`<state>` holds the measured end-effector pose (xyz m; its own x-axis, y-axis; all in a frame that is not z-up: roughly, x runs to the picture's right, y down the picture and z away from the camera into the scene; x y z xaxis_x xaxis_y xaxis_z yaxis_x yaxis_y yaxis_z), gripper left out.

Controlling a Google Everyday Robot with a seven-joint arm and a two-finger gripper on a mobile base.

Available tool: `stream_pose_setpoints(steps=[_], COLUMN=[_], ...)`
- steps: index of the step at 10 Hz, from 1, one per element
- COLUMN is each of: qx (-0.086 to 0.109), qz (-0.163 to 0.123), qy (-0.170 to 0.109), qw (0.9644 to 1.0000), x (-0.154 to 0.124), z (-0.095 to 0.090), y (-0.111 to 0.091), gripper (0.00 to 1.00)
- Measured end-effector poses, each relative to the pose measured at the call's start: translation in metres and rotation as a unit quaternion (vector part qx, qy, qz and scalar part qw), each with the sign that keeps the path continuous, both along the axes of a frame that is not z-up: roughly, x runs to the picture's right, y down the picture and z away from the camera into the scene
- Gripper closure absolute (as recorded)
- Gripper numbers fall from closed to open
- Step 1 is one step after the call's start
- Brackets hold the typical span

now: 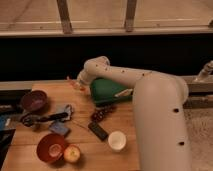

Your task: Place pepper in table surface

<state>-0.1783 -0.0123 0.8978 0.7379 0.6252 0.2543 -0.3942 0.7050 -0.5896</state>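
**Pepper hanging near the far edge: a drop here could send it off the tabletop**

The tool (75, 83) is hovering over the far part of the tabletop (117, 160), at about eleven o'clock from the white cup (117, 140), and its jaws are closed tight on the pepper (71, 81), a slim red-orange sliver that is poking out toward nine o'clock. The pepper is sitting above the wood, not yet on it.

The main risk is coming from where the tool is holding it: the back edge of the tabletop is lying just beyond, at twelve o'clock. If the jaws are opening from this height, the tapered pepper is likely rolling on landing, and it could be going over that edge into the dark gap behind.

The green tray (107, 91) is sitting just beside the tool at three o'clock, so any drift that way is putting the pepper in the tray instead of on bare wood.

The purple bowl (34, 101) at eight o'clock is lying well apart and is posing less of a hazard
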Motion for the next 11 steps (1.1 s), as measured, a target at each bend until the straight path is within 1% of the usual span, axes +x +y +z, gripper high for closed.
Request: stream_pose_setpoints(steps=[2, 3, 4, 5, 8, 9, 10, 11], qx=[-0.032, -0.052, -0.064, -0.074, -0.088, -0.089, -0.088, -0.086], qz=[0.004, 0.005, 0.002, -0.001, -0.003, -0.007, -0.008, -0.01], qy=[-0.02, -0.035, -0.046, -0.055, -0.06, -0.061, -0.061, -0.06], qw=[0.9993, 0.998, 0.9969, 0.9957, 0.9943, 0.9942, 0.9942, 0.9945], x=[-0.013, -0.023, -0.036, -0.049, -0.049, -0.052, -0.051, -0.049], z=[0.019, 0.031, 0.035, 0.037, 0.037, 0.035, 0.034, 0.032], y=[0.023, 0.035, 0.042, 0.047, 0.051, 0.051, 0.051, 0.049], gripper=[1.0, 0.98, 0.91, 0.78, 0.5, 0.38, 0.32, 0.28])
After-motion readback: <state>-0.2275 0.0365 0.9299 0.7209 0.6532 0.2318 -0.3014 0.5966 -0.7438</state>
